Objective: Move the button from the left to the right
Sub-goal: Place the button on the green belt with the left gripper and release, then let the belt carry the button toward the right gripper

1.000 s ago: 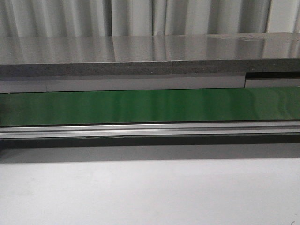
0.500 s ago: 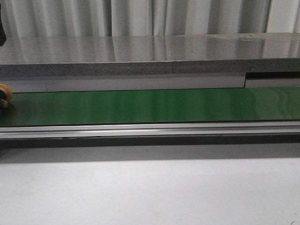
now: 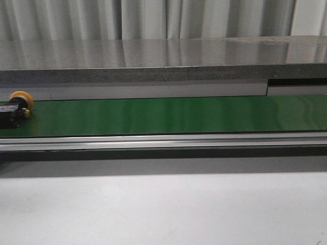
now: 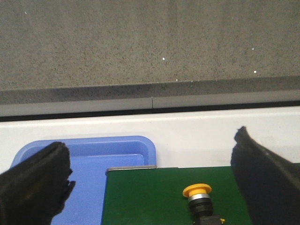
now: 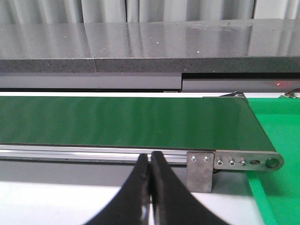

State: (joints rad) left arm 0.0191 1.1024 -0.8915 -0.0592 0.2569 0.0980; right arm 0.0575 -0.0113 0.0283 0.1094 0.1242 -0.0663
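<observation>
At the green conveyor belt's (image 3: 168, 115) far left end lies the button (image 3: 15, 107), yellow cap on a black body, farther onto the belt than half a second ago. The left gripper (image 4: 150, 187) stands spread; the right gripper (image 5: 150, 176) is clenched, empty.

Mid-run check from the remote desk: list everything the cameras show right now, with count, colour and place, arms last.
button: one, yellow-orange cap on black body, lying at the left end of the belt.
conveyor belt: one, green, running left to right across the front view.
conveyor rail: one, silver, along the belt's near edge.
tray: one, blue, beyond the belt's left end.
mat: one, green, past the belt's right end.
left gripper: one, black, open above the button.
right gripper: one, black, shut, empty, near the belt's right end.
</observation>
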